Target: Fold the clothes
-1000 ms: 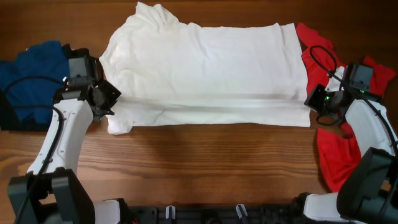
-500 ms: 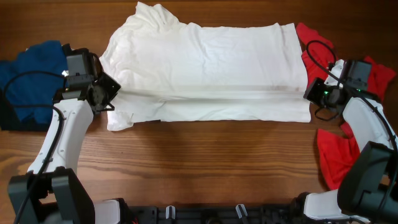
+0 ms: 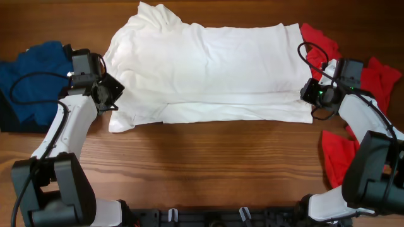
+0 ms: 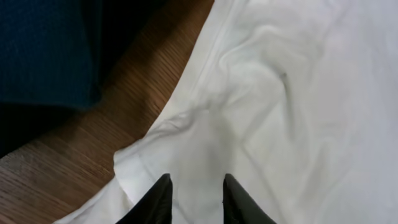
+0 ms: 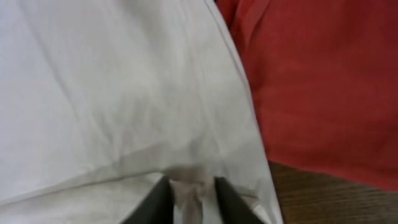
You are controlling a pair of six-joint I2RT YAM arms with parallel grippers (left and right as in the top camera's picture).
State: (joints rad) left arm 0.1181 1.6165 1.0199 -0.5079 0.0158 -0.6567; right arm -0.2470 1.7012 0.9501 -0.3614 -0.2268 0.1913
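Note:
The white T-shirt (image 3: 208,63) of the clothes lies spread across the table, its near strip folded up over itself; no print shows. My left gripper (image 3: 112,94) sits at the shirt's left end by the sleeve. In the left wrist view its jaws (image 4: 196,183) stand apart over flat white cloth (image 4: 280,93). My right gripper (image 3: 310,94) is at the shirt's right end. Seen from the right wrist, that gripper (image 5: 191,186) has its jaws parted, with a bunched ridge of white cloth (image 5: 124,93) loose between them.
A blue garment (image 3: 35,69) lies heaped at the far left, close behind my left arm, and fills the left wrist view's corner (image 4: 43,50). A red garment (image 3: 338,157) lies along the right edge, under my right arm (image 5: 323,81). Bare wooden table (image 3: 221,164) runs along the front.
Both grippers moved away from the near edge, carrying the shirt's front edge over the body so the folded strip widened. Both sets of jaws then parted.

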